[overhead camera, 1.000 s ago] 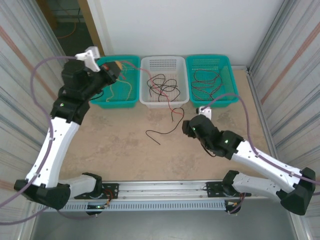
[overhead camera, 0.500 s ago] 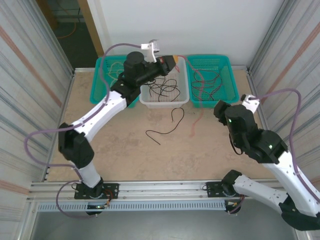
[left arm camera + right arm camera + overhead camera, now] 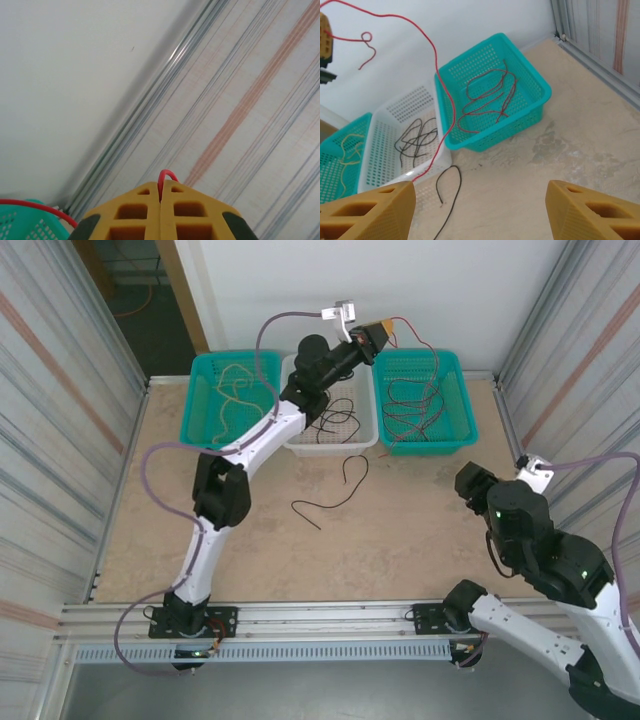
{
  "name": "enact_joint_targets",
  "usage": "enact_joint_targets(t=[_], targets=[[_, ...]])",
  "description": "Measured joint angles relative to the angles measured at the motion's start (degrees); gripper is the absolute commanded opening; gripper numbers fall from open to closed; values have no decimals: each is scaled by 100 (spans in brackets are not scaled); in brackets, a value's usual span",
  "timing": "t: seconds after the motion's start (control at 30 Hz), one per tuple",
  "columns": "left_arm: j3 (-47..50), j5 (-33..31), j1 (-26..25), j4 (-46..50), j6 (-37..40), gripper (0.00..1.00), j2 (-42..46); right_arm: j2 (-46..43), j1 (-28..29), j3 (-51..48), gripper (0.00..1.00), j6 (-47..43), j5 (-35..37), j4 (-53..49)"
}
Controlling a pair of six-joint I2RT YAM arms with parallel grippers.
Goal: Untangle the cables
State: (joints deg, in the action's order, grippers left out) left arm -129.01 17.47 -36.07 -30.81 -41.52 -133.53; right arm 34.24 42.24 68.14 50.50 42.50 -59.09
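Starting far left in the top view: teal basket [image 3: 196, 430] against the back wall, yellowish-tan cables [image 3: 237, 390] lying loose inside. Right beside it, a white basket [image 3: 330, 445] with a messy tangle of black cables [image 3: 330, 420]. On the table [image 3: 250, 530] just in front of that one, a single black cable [image 3: 340, 485] in a loose curl, clear of all the baskets.

Up high, above the gap between the white basket and the right teal basket [image 3: 425, 445]: left gripper [image 3: 385, 335], fingers clenched tight on a red cable [image 3: 168, 172]. Same deal from the left wrist cam, yellow pads pressed flat together with a little red loop poking out at the tips. From there, trailing in an arc through the air and down, tail end dropping past the near corner of the white basket in the right wrist view.

Inside the right teal basket, more red cables [image 3: 410, 400] in loose loops.

Far right, well apart from the baskets: right gripper [image 3: 480, 192], fingers spread wide, grasping nothing, hanging above the table.
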Motion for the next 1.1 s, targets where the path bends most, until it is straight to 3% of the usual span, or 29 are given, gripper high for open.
enact_joint_targets(t=[0.17,0.27,0.33,0.43,0.53,0.73,0.97,1.1], targets=[[-1438,-39,-2,114,192,0,-1034,-229,0,-2,69,-13,7,-140],[-1792,-68,-22,129,269,1,-1416,-245,0,-24,69,-20,-4,-164],[-1867,-79,-42,264,323,51,-1598,-221,0,-46,68,-50,-24,-177],[-1912,68,-72,487,271,98,-1836,-125,0,-50,68,-114,-57,-192],[-1606,424,-107,603,184,99,-1858,-42,-2,-85,68,-144,-90,-179],[337,955,-236,872,424,99,-841,35,-26,-179,68,-149,-262,-81],[2959,787,-251,1268,1093,97,2277,472,-37,-177,68,-238,-564,138],[3871,358,-105,1845,1547,95,4238,758,-66,-179,68,-321,-817,258]])
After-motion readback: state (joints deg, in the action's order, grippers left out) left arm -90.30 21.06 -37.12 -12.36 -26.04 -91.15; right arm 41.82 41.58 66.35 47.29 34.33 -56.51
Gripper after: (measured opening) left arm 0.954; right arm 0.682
